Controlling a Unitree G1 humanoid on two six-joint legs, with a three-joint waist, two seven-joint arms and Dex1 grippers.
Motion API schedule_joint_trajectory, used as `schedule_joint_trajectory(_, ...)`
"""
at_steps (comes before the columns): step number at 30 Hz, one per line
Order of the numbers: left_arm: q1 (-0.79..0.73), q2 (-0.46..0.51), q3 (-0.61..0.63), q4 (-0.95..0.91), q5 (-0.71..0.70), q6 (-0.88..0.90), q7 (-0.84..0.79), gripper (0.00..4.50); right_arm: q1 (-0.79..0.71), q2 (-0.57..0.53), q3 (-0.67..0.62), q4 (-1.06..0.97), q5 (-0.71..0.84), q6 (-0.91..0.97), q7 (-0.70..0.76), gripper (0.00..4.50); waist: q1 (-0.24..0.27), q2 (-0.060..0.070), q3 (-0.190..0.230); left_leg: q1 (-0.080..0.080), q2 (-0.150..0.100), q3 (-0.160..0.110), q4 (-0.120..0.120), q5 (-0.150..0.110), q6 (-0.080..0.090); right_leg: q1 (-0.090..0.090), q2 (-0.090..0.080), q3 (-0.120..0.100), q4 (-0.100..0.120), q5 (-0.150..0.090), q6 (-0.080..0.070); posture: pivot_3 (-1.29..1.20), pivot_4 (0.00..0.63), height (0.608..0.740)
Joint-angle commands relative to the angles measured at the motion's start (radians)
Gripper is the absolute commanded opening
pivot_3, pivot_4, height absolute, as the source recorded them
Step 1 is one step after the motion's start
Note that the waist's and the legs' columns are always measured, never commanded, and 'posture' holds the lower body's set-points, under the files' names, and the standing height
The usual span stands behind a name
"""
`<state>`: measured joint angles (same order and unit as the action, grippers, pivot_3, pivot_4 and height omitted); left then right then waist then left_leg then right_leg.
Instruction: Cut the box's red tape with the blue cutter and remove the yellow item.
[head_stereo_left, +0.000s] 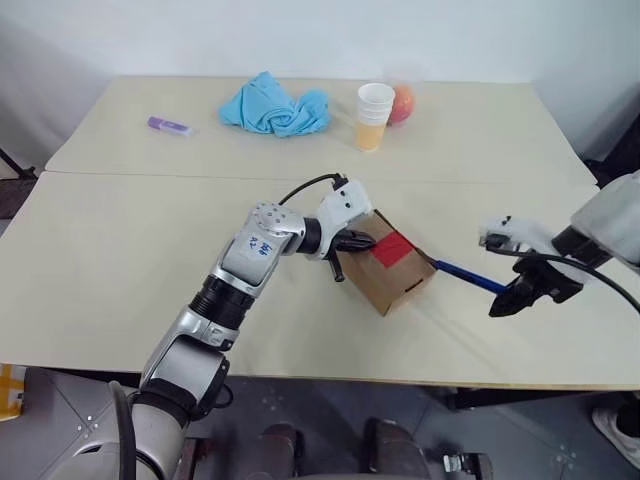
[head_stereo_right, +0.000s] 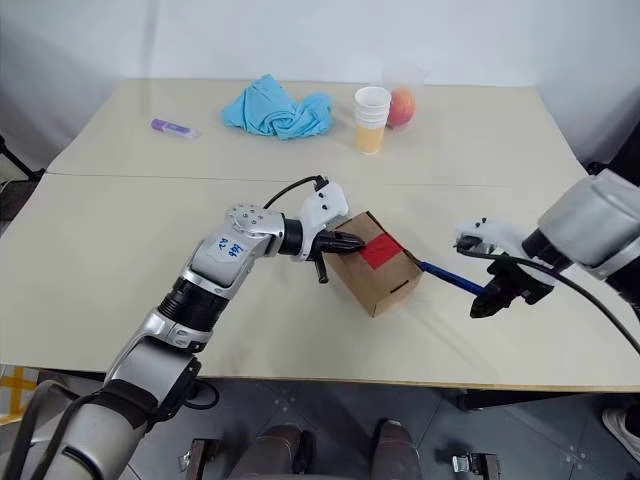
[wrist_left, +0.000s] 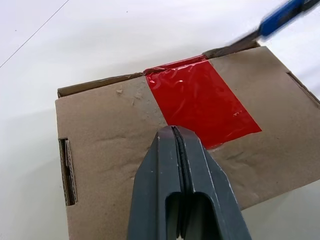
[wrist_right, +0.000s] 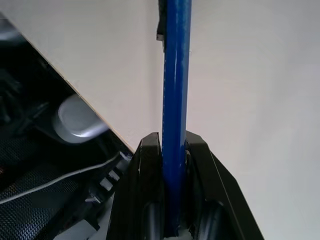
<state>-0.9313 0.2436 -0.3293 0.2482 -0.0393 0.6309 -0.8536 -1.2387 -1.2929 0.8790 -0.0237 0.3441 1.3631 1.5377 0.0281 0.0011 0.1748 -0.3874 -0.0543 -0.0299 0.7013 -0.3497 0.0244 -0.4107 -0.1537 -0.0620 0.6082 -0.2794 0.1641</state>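
On table: 1 box (head_stereo_left: 392, 277), 1 red tape (head_stereo_left: 392, 248), 1 blue cutter (head_stereo_left: 468, 276).

Silver arm segments, white wrists, black cables, dark fingers (wrist_left: 182, 185) (blue markings).

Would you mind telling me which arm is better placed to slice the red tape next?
The right. Its gripper already clamps the blue cutter, whose tip lies at the box. The left gripper is shut, pressing on the lid beside the red tape.
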Motion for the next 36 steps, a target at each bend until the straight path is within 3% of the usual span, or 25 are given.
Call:
schedule_joint_trajectory(1,0.040,0.004,-0.022,0.033,0.004,0.030,-0.006,0.00,-0.051,-0.018,-0.120,0.047,0.011,-0.016,0.054,0.17,0.001,0.000,0.000,0.000,0.000,0.000,0.000,0.000,0.000,0.000,0.000,0.000,0.000,0.000,0.000,0.00,0.150,0.740)
schedule_joint_trajectory(5,0.006,-0.015,0.060,0.062,-0.058,-0.043,-0.020,0.00,-0.020,-0.095,-0.294,0.138,0.052,-0.028,0.038,0.17,0.007,0.000,0.000,-0.001,0.000,0.000,0.000,0.000,0.000,-0.001,0.000,0.000,-0.001,0.000,0.000,0.00,0.150,0.740)
schedule_joint_trajectory(8,-0.020,-0.005,0.112,0.089,-0.095,-0.157,-0.060,0.00,0.164,-0.107,-0.464,0.188,0.079,-0.140,-0.064,0.17,0.016,-0.001,0.001,-0.003,0.000,-0.001,-0.001,0.000,0.000,-0.003,0.000,-0.001,-0.002,0.000,0.000,0.00,0.150,0.740)
schedule_joint_trajectory(11,-0.045,0.050,0.173,0.103,-0.152,-0.267,-0.170,0.00,0.484,-0.006,-0.763,0.251,0.085,-0.379,-0.262,0.17,0.014,-0.004,0.002,-0.003,0.001,0.001,-0.002,0.000,0.000,-0.003,0.000,-0.001,-0.002,0.000,0.000,0.00,0.150,0.740)
schedule_joint_trajectory(14,-0.046,0.133,0.200,0.114,-0.178,-0.332,-0.281,0.00,0.695,0.113,-0.950,0.252,0.057,-0.607,-0.404,0.17,0.003,-0.001,0.002,-0.003,0.001,0.002,-0.002,0.000,-0.001,-0.004,0.000,-0.002,0.000,0.000,0.000,0.00,0.150,0.740)
schedule_joint_trajectory(17,-0.028,0.233,0.219,0.133,-0.180,-0.339,-0.349,0.00,0.810,0.213,-1.044,0.297,0.014,-0.804,-0.521,0.17,-0.006,0.002,0.002,-0.003,0.001,0.005,-0.002,0.001,-0.001,-0.005,0.000,-0.002,0.001,0.000,0.000,0.00,0.150,0.740)
schedule_joint_trajectory(21,0.035,0.335,0.236,0.117,-0.180,-0.325,-0.390,0.00,0.829,0.297,-1.092,0.392,-0.018,-0.934,-0.614,0.17,-0.018,0.002,0.002,0.001,0.003,0.011,-0.002,0.001,-0.001,-0.003,0.001,-0.002,0.001,0.000,0.000,0.00,0.150,0.740)
schedule_joint_trajectory(28,0.211,0.431,0.246,-0.019,-0.192,-0.264,-0.391,0.00,0.817,0.298,-1.093,0.518,-0.029,-0.894,-0.599,0.17,-0.025,0.002,0.002,0.000,0.005,0.010,-0.002,0.001,0.000,-0.002,0.002,-0.002,0.001,0.000,0.000,0.00,0.150,0.740)
schedule_joint_trajectory(29,0.246,0.434,0.247,-0.055,-0.197,-0.246,-0.383,0.00,0.815,0.290,-1.106,0.534,-0.030,-0.899,-0.600,0.88,-0.026,0.002,0.002,0.000,0.008,0.010,-0.002,0.001,0.000,-0.002,0.002,-0.002,0.001,0.000,0.000,0.00,0.150,0.740)
schedule_joint_trajectory(31,0.284,0.438,0.251,-0.101,-0.205,-0.219,-0.371,0.00,0.809,0.282,-1.120,0.554,-0.036,-0.909,-0.604,1.36,-0.026,0.002,0.002,0.000,0.009,0.010,-0.002,0.001,0.000,-0.001,0.002,-0.001,0.001,0.000,0.000,0.00,0.150,0.740)
schedule_joint_trajectory(36,0.365,0.438,0.262,-0.210,-0.232,-0.140,-0.323,0.00,0.828,0.225,-1.195,0.459,0.082,-0.887,-0.400,3.06,-0.029,0.003,0.002,0.001,0.010,0.010,-0.002,0.001,0.000,-0.001,0.002,-0.001,0.001,0.000,0.000,0.00,0.150,0.740)
